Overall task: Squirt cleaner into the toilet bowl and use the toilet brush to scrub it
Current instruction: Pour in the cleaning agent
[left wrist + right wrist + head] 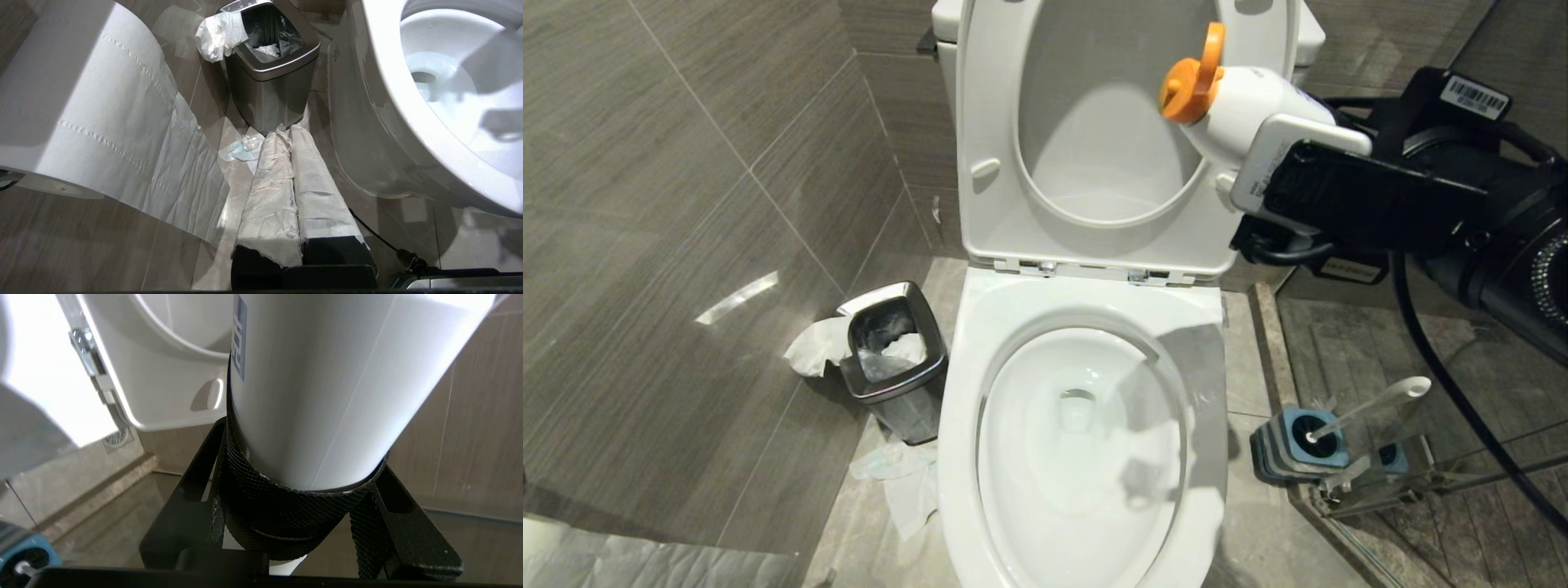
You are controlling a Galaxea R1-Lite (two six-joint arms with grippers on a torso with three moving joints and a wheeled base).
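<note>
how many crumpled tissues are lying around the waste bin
2: one tissue draped over the bin rim's wall side, another on the floor between bin and toilet. More may be hidden.

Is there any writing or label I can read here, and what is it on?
Nothing reads clearly.
Barcode sticker on the right arm: digits too small.
Blue label on the white cleaner bottle in the right pincer: letters cut off, unreadable.
Toilet bowl side mark: blurred.

waste bin [894,359] left of toilet bowl [1086,343]
</note>
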